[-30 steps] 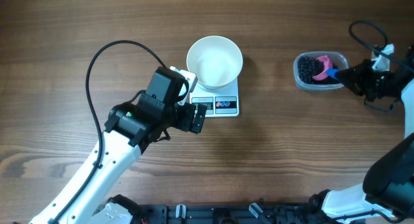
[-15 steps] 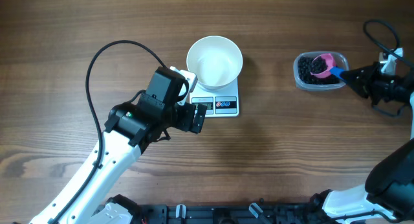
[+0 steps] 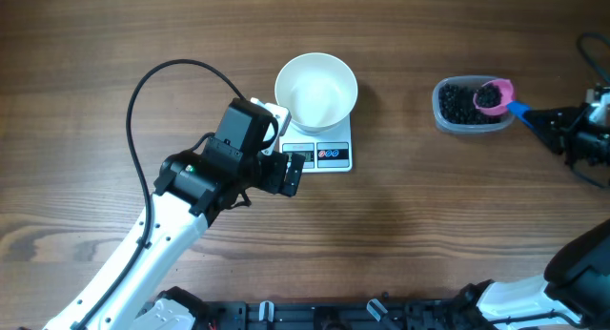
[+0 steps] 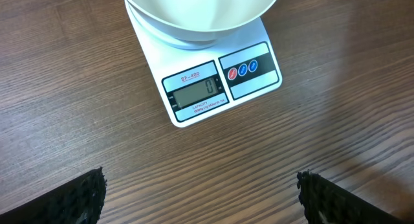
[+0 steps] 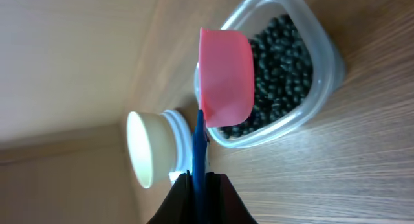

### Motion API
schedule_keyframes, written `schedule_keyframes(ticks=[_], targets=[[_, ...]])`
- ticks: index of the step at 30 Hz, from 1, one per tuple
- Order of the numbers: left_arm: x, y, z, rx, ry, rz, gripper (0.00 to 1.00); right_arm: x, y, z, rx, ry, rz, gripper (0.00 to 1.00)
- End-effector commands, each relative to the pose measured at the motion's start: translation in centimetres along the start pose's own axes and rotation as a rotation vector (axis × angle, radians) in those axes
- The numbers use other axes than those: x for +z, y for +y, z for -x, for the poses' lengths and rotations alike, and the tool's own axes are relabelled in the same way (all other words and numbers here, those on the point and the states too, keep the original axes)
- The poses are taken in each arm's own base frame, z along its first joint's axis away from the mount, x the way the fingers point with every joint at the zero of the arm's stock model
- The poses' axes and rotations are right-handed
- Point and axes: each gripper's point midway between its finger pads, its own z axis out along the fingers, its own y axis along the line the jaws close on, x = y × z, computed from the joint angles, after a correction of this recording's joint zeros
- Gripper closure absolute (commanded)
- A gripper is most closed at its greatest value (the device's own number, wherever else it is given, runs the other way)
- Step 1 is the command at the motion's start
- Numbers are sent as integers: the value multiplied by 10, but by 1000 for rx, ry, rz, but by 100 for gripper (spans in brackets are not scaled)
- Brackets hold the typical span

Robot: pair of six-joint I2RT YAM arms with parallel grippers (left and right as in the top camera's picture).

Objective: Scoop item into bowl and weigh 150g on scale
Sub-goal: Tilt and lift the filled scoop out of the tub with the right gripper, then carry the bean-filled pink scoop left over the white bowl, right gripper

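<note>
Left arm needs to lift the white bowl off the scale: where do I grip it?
Take the bowl by its left rim from above with the open left pincer, one finger inside, one outside. Its smooth round wall has no handle; it sits upright and empty on the scale.

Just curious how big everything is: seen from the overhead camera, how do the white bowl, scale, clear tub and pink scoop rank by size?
1. white bowl and scale: similar width, and the bowl hides much of the scale, so no ranking between them.
2. clear tub.
3. pink scoop, smallest.
</note>
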Motion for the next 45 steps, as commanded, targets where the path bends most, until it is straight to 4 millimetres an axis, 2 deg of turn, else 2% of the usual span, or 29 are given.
schedule_keyframes(ticks=[1,13,18,21,26,36,45], targets=[[-6,-2,8,22,-25,-11,0,-1,24,-2,-17,13,173,96],[-6,-2,8,22,-25,-11,0,-1,29,-4,0,22,200,96],[-6,-2,8,22,-25,-11,0,-2,62,-10,-3,50,369,96],[-6,-2,8,22,-25,-11,0,4,78,-17,-10,90,428,96],[-6,-2,8,22,-25,-11,0,22,103,-35,-13,184,490,96],[-6,-2,8,22,-25,-11,0,75,152,-74,-36,400,504,96],[-6,-2,8,22,-25,-11,0,139,175,-115,-168,453,355,96]])
